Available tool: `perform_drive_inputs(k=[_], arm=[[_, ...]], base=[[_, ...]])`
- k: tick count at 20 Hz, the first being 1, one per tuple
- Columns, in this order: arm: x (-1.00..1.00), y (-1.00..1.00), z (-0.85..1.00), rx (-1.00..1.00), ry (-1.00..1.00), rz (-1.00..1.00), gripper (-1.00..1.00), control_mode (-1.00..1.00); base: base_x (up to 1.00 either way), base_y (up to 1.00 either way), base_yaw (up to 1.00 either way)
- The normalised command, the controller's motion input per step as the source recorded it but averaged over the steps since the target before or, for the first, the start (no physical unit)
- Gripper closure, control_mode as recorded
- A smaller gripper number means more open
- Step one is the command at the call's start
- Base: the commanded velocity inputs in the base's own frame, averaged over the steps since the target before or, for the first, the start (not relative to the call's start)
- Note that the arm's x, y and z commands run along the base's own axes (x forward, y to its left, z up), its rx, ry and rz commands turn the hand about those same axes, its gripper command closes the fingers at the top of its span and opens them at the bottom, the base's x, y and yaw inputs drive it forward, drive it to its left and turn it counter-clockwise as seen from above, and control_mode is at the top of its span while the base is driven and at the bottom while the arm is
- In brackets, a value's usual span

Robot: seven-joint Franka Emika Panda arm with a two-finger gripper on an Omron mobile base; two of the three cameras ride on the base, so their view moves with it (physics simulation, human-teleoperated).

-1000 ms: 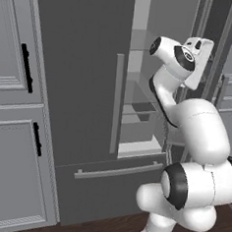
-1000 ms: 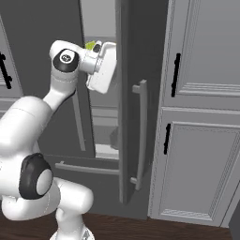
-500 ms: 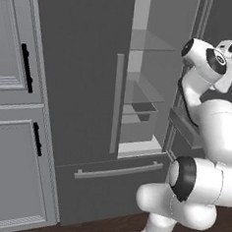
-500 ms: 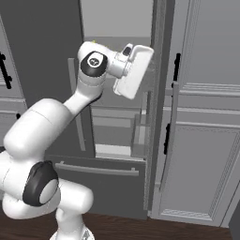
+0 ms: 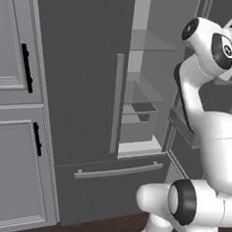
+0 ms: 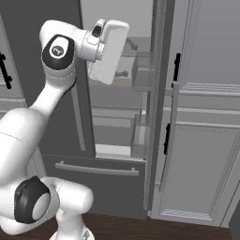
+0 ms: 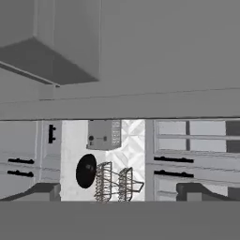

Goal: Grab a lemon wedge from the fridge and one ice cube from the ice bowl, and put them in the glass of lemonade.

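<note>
The fridge (image 5: 81, 76) is tall and dark grey, its left door shut behind a long light bar handle (image 5: 117, 103). Its right door (image 6: 157, 93) stands swung wide, showing pale shelves (image 5: 139, 92) and door bins (image 6: 140, 70). My gripper (image 7: 120, 193) is open and holds nothing; its fingertips (image 7: 44, 190) sit far apart. The hand (image 6: 110, 49) hangs high in front of the open compartment. Just under it a tiny yellow speck (image 6: 117, 81) lies on a shelf, possibly the lemon wedge. The ice bowl, the ice cube and the glass of lemonade are out of view.
Paler grey panelled cabinets with black handles stand on both sides (image 5: 15, 105) (image 6: 201, 117). The fridge's bottom drawer (image 5: 118, 170) with its horizontal bar is shut. The hand view looks across the room at cabinets, a wire rack (image 7: 115, 180) and a round black thing (image 7: 86, 171).
My arm has swung to the right and the fridge's right door has opened wider, showing more of the shelves. The gripper stays open.
</note>
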Motion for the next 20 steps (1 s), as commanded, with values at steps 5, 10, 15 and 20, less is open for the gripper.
perform_drive_inputs(k=[5, 10, 15, 20], arm=[[-0.23, 0.99, -0.1, 0.49, -0.55, 0.0, -1.0, -1.0], [-0.01, 0.98, -0.41, 0.83, -0.52, 0.0, -1.0, -1.0], [-0.01, 1.0, -0.6, 0.84, -0.43, 0.04, -1.0, -1.0], [-0.36, 0.81, -0.5, 0.23, -0.29, 0.19, -1.0, -1.0]], base=[[0.0, 0.0, 0.0], [0.0, 0.0, 0.0], [0.0, 0.0, 0.0], [0.0, 0.0, 0.0]])
